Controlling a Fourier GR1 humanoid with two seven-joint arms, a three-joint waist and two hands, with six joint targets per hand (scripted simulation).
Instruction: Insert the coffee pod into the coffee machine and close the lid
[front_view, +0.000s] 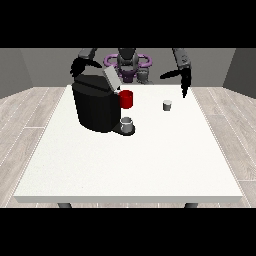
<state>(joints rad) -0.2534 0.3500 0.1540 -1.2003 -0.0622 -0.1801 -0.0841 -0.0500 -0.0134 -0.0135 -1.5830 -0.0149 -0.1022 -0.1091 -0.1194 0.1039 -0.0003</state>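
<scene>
Pod (167, 105) appears light, rigid, best pinched at its sides; hand at view's right (183, 82) hangs above it, fingers straight, holding nothing.

White table (150, 170), wooden floor (25, 115), grey walls (30, 65)

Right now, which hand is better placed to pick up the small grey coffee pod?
The robot's left hand, at the view's right. It hangs just above and behind the small grey coffee pod. The other hand is behind the black coffee machine, far from the pod.
</scene>
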